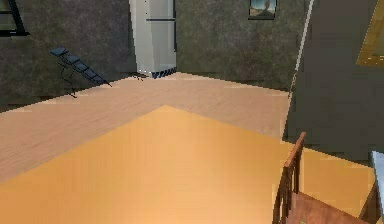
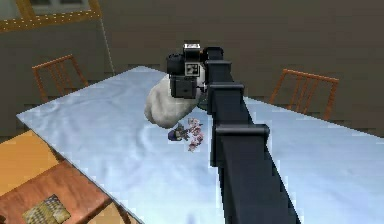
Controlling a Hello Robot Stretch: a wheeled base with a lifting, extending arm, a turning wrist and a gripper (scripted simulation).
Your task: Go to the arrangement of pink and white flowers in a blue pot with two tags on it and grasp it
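Pale blue bench bears a whitish flower mass, likely light and fragile; its bluish base looks the firmer hold; whether the hand holds anything cannot be told.

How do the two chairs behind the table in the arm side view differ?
Left chair stands by the table's far left corner; right chair sits at its far edge, right of the arm. Both chairs show much of their backs; right chair is cut lower by the tabletop. Both are brown wood.
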